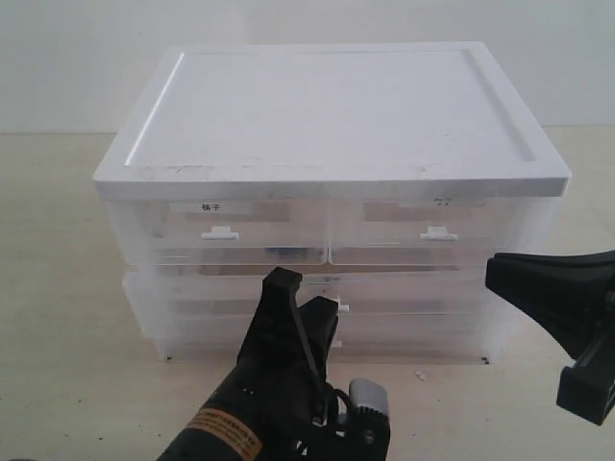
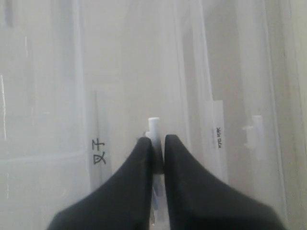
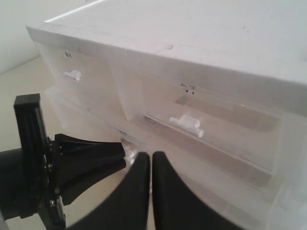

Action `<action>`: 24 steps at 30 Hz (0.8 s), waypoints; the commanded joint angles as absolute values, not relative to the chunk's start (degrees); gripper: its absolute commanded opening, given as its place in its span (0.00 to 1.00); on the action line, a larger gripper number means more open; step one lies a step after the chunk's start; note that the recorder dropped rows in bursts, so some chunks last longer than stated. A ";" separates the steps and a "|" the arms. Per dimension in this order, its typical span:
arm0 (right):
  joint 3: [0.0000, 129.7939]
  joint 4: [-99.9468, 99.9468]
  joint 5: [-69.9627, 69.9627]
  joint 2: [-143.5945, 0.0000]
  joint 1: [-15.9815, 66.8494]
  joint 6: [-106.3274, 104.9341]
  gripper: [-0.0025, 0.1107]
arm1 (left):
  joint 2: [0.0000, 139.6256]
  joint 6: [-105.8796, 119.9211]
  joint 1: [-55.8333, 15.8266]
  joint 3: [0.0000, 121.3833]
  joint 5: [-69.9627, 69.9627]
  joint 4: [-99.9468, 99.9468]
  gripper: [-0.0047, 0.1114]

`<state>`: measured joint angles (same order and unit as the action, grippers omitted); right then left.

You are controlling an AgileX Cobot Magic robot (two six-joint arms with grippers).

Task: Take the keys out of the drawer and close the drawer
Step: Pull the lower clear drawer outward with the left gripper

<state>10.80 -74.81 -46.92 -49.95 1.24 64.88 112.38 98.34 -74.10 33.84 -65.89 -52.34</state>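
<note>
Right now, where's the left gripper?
Exterior view, lower centre: the left gripper is shut on the white tab handle of the upper wide drawer, below the labelled half-width drawers.

Robotics lab setup, bare white wall (image 1: pixel 77 58), beige tabletop (image 1: pixel 58 336), plastic drawer cabinet (image 1: pixel 327 106), black robot arm (image 1: pixel 274 394)

Bright, diffuse, even light. The white top (image 1: pixel 332 110) of the cabinet (image 1: pixel 192 279) was washed out, nearly merging with the wall (image 1: pixel 77 58) behind it; faint shadow lay under its overhang. Close to the cabinet, the left wrist view was hazy, the left gripper (image 2: pixel 158 146) soft-edged.
</note>
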 commanded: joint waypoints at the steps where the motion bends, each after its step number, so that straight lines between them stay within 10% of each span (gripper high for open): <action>1: 10.51 -75.08 -47.30 -50.09 1.14 64.78 0.02 | 112.46 101.60 -78.10 33.92 -66.40 -55.51 0.08; 24: 10.51 -75.11 -47.21 -50.09 1.14 64.53 0.02 | 112.46 102.51 -95.25 33.92 -69.96 -69.42 0.08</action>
<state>10.80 -74.81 -46.92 -49.95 1.24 64.88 112.38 102.50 -92.74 33.93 -69.36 -68.99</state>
